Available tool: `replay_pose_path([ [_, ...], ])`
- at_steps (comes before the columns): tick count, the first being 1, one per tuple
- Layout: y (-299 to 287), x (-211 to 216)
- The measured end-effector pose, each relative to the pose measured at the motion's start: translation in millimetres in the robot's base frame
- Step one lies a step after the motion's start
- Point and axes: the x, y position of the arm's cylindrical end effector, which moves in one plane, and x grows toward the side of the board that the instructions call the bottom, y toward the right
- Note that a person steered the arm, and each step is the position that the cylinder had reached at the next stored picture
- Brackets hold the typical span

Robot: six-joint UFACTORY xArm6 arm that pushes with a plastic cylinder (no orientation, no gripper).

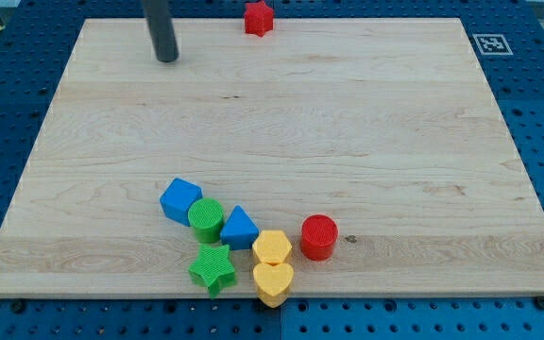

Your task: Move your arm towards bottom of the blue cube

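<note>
Resting near the table's [366, 123] bottom edge, left of centre, the blue cube [180, 200] sits turned corner-up, touching the green cylinder [206, 220]; my tip [166, 58], pincerless, stands near the top-left corner.

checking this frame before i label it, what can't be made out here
- Rod above my tip: cut off by the view's top edge; the arm is out of frame.
- Red star block: its upper point is clipped by the view's top edge.
- Blue cube: its lower right side is hidden by the green cylinder touching it.
- Marker tag on the wooden board: too small to read.
</note>
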Motion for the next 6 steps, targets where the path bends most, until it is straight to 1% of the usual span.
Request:
replay_pose_path([
  [1,-16.9,25.6],
  [3,-18.9,122.0],
  [6,-19.0,241.8],
])
